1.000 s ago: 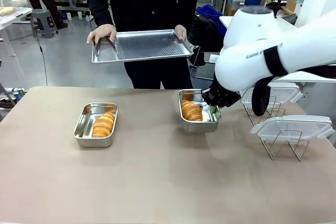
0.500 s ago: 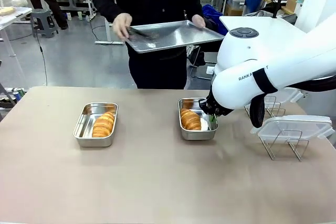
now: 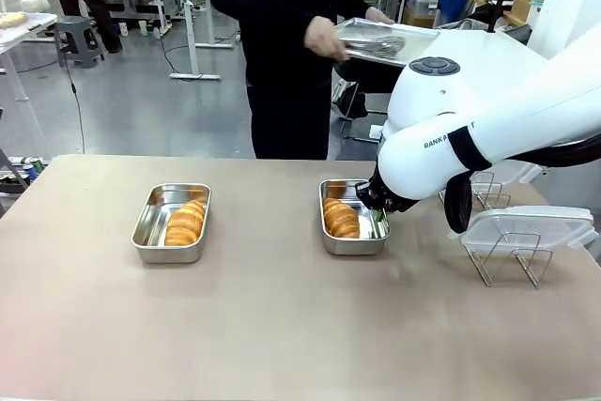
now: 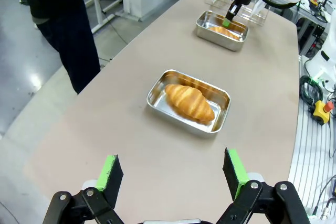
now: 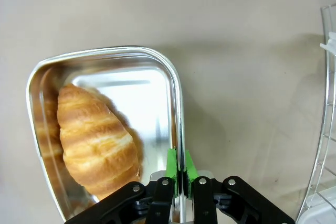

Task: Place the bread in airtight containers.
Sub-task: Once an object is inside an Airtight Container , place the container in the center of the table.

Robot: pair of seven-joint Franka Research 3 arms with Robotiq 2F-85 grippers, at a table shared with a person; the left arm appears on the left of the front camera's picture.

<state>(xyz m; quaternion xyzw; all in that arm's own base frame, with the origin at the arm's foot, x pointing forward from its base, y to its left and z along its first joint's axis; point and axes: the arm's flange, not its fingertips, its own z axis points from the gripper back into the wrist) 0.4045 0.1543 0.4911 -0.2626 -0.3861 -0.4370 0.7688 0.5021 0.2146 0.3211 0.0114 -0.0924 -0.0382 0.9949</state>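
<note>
The right gripper (image 5: 180, 165), mostly hidden behind its own arm in the front view, pinches the rim of the right steel pan (image 3: 355, 243), which holds one croissant (image 3: 341, 219). The left croissant (image 3: 185, 223) lies in the left steel pan (image 3: 169, 253). The left gripper (image 4: 173, 174) gapes wide and holds nothing. The arm lettering (image 3: 439, 143) reads "RANKA", the rest hidden.

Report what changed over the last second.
The right tool, pinching the rim of the right pan, lowered it, right croissant inside, onto the table. The person carried the tray off to picture right. The left pan and left croissant stayed put.
</note>
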